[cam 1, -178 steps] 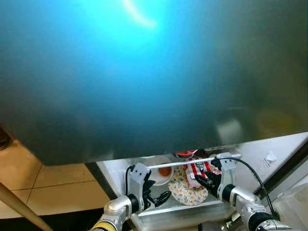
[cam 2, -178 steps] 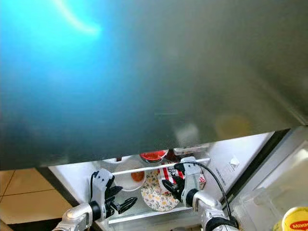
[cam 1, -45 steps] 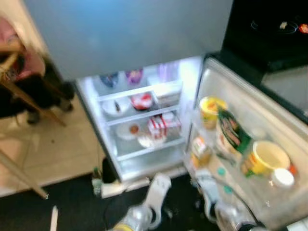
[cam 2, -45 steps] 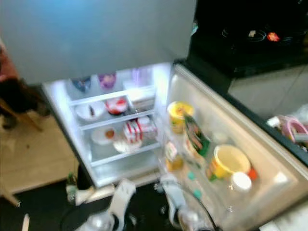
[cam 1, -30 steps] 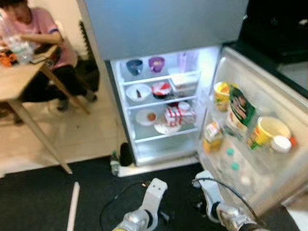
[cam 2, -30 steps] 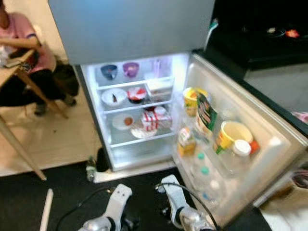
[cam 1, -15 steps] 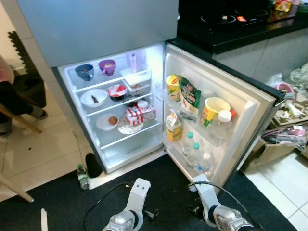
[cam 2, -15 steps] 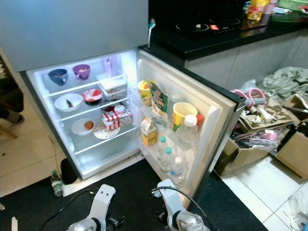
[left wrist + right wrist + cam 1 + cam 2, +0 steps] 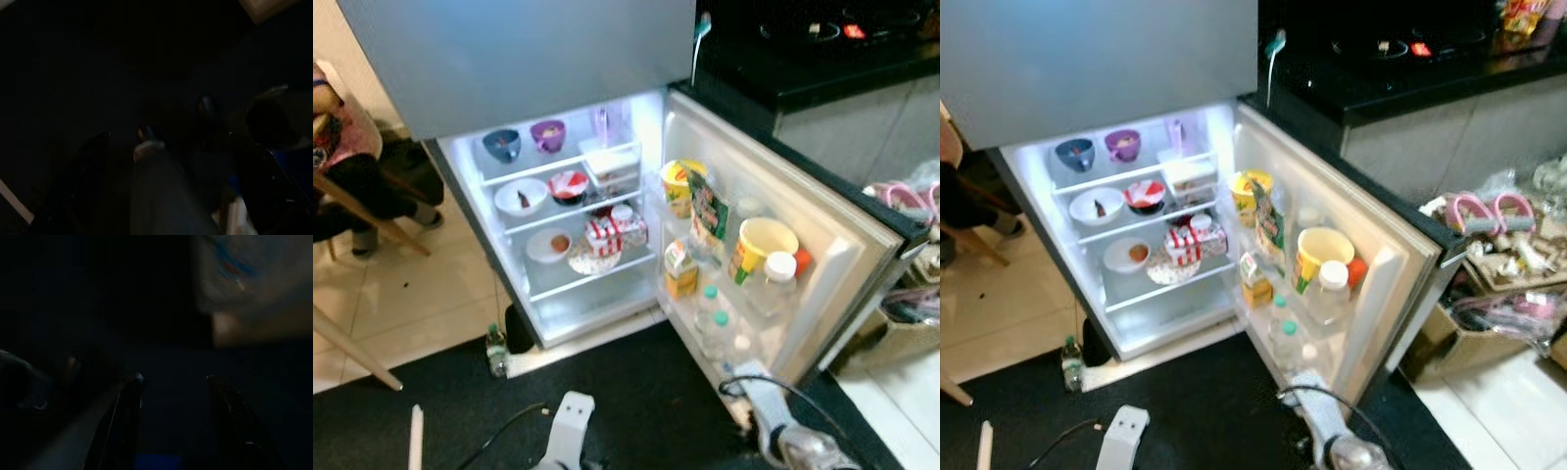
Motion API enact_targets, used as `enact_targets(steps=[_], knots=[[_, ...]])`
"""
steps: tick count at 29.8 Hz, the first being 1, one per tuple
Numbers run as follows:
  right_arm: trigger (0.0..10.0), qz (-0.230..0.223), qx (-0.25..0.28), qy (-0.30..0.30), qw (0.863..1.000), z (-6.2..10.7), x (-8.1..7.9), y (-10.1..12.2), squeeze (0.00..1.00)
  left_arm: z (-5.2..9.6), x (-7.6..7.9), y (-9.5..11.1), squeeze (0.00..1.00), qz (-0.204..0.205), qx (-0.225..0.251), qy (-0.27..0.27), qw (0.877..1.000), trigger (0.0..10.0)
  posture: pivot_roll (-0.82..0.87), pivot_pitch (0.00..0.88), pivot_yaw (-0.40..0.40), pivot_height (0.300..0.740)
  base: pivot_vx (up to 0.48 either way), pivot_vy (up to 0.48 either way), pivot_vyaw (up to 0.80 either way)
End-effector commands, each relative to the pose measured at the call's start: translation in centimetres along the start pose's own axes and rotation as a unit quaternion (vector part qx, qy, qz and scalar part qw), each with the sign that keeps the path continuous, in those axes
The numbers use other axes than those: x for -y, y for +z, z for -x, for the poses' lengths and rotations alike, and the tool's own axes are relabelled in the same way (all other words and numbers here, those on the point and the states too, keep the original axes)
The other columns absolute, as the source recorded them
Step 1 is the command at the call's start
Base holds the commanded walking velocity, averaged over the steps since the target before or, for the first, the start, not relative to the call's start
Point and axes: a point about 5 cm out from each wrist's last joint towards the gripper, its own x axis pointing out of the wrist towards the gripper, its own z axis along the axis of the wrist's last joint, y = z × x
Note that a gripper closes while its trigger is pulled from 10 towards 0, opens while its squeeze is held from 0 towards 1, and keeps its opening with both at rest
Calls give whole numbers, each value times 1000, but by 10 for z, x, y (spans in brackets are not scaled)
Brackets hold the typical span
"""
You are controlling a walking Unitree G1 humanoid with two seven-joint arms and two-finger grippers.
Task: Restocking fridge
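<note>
- Fridge (image 9: 558, 59): tall and upright, lit compartment open toward the camera, grey upper door shut above it.
- Door (image 9: 1400, 294): swung wide to the robot's right, inner racks facing left.
- Dark mat (image 9: 636, 392): spread on the floor before the fridge, both arms hanging low over it.
- Shelves (image 9: 592, 269): two cups on top, dishes and a clear box below, then a plate beside red-and-white cartons (image 9: 607, 233).
- Door racks: yellow tub (image 9: 761, 245), green packet, small carton, bottles upright at the bottom.
- Seated person (image 9: 352, 166) at far left in the left eye view, mostly cropped out of the right eye view; clutter of boxes (image 9: 1498, 264) on the right, plainer in the right eye view.
- Left gripper (image 9: 146, 134): wrist view too dark, fingers impossible to judge.
- Right gripper (image 9: 172, 378): two fingers apart, nothing between them, dim floor beyond.
</note>
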Motion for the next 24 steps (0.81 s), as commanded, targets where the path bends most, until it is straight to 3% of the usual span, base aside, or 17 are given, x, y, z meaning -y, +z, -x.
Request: enact_targets(steps=[1, 2, 3, 5, 10, 14, 20, 24], knots=[[10000, -29, -15, -10, 999, 1, 1, -12, 0, 6, -13, -18, 0, 11, -29, 21, 999, 10000, -66, 0, 29, 740, 0, 0, 0], [10000, -56, -30, -42, 997, 6, 14, -26, 0, 10, -17, -31, 0, 18, -46, 28, 998, 10000, -66, 0, 28, 740, 0, 0, 0], [10000, -56, -30, -42, 997, 6, 14, -26, 0, 10, -17, -31, 0, 18, -46, 28, 998, 10000, -66, 0, 28, 740, 0, 0, 0], [10000, -78, -58, -90, 991, 15, 31, -47, 0, 17, -24, -50, 0, 23, -69, 39, 997, 10000, -79, 0, 33, 740, 0, 0, 0], [10000, -109, -57, -126, 984, 21, 45, -54, 0, 23, -30, -63, 0, 30, -83, 52, 995, 10000, -92, 0, 36, 740, 0, -285, 0], [10000, -126, -51, -148, 980, 24, 51, -55, 0, 27, -39, -63, 0, 45, -74, 80, 993, 10000, -63, 0, 15, 740, 0, -459, 0], [10000, -148, -40, -180, 972, 28, 60, -56, 0, 32, -60, -52, 0, 74, -40, 122, 989, 10000, -59, 0, 21, 740, 0, 0, 0], [10000, -199, -8, -233, 952, 38, 79, -55, 0, 37, -73, -50, 0, 90, -25, 159, 983, 10000, -71, 0, 22, 740, 0, 0, 0]])
